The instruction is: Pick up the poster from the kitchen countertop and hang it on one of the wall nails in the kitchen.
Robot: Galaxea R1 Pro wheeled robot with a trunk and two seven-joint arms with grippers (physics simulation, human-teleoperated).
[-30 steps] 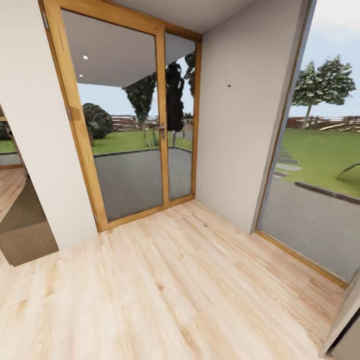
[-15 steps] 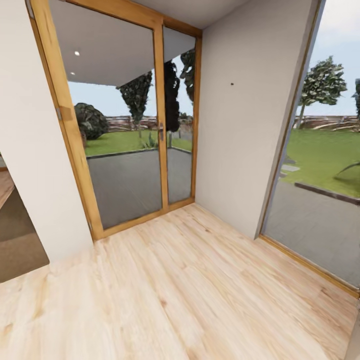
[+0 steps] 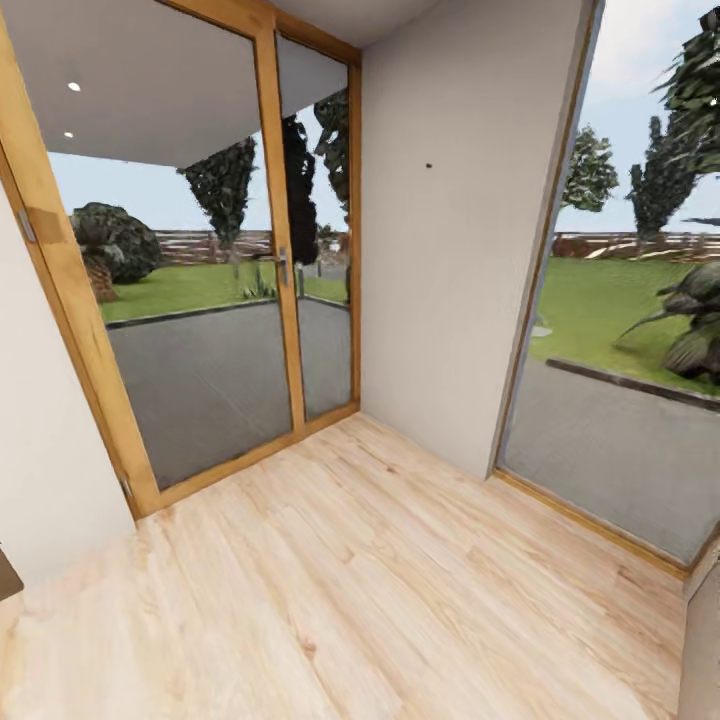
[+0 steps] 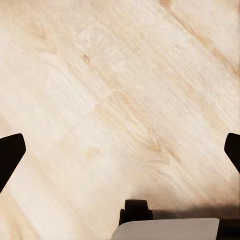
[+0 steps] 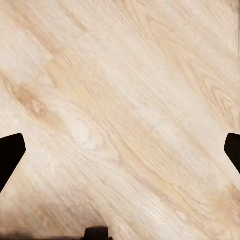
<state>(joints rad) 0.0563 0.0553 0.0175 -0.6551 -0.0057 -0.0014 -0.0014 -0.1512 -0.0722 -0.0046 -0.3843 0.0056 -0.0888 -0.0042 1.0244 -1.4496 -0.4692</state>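
Pale wood floor (image 3: 380,580) runs to a wood-framed glass door (image 3: 200,280) and a plain grey wall (image 3: 450,250), where one of the wall nails (image 3: 428,165) sticks out as a tiny dark stub, high up. Both wrist views look down on that floor: the left gripper (image 4: 120,152) and right gripper (image 5: 120,152) are spread wide and hold nothing, well apart from the nail.

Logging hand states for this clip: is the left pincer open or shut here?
Open. In the left wrist view the left pincer has its two dark fingertips far apart, with bare wooden floor between them.
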